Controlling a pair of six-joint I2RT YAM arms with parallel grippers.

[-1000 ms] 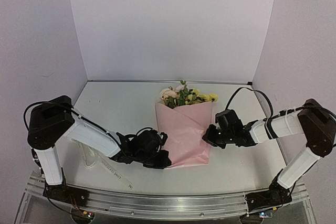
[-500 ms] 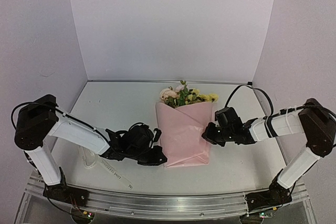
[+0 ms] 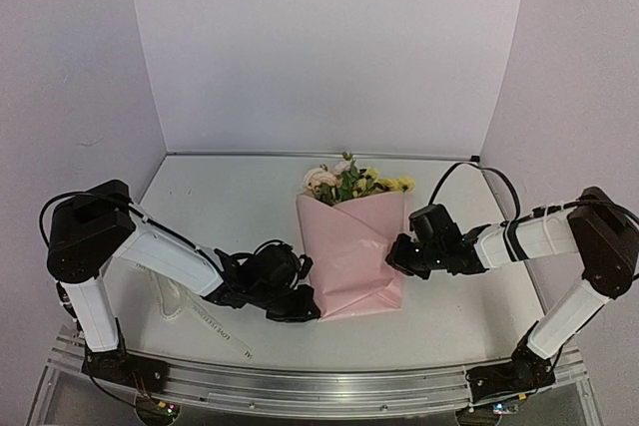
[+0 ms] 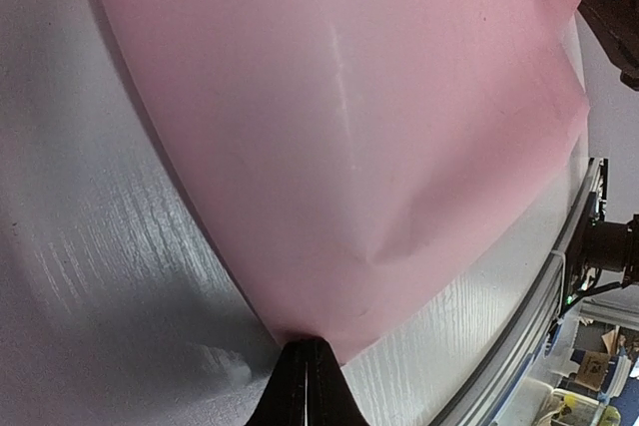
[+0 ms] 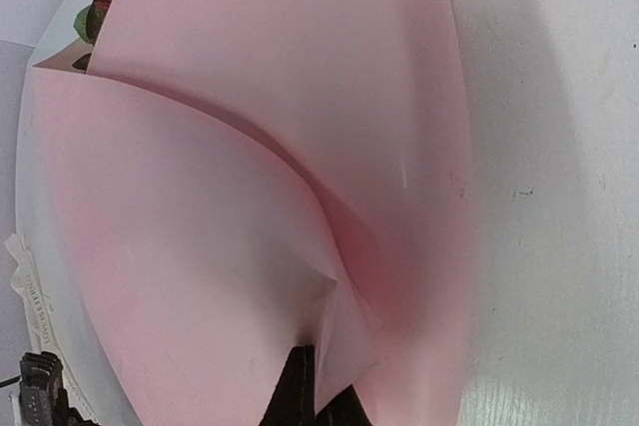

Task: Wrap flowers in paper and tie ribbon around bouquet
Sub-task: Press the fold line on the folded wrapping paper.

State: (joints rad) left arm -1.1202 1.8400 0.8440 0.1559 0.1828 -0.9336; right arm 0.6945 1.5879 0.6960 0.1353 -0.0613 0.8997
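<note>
While pinching the paper (image 3: 349, 246) from both sides, working, by the look of it, at gathering the wrap into a narrow waist ahead of the tying.

Gripping the near left corner of the sheet in the left gripper (image 3: 303, 304), fingers clenched tight on the thin edge, tips sitting low at the table (image 3: 220, 207). Gripping a folded flap on the right side in the right gripper (image 3: 399, 258), fingers likewise clenched on it, showing no gap between them.

Doing this well probably calling for:
- drawing the two sides inward together, evenly and slowly, rather than tugging one side alone
- guarding against tearing or creasing so thin a sheet
- staying low over the table, avoiding lifting the wrap and tipping its contents towards the open end
- watching the overlap on top, looking loose and ready to spring apart on letting go
- aiming the squeeze at the near half of the cone, well short of the blooms

Lying in the middle of the table between the two arms, folded over into a loose cone, wider at the far end. Serving as the only container here: enclosing the flowers (image 3: 344, 182), showing pink and yellow blooms and green leaves at the open far end, hiding the stems inside. Not yet tied.

Leaving the ribbon (image 3: 205, 321) untouched at the near left of the table, trailing beneath the left arm, apart from the wrap.
</note>
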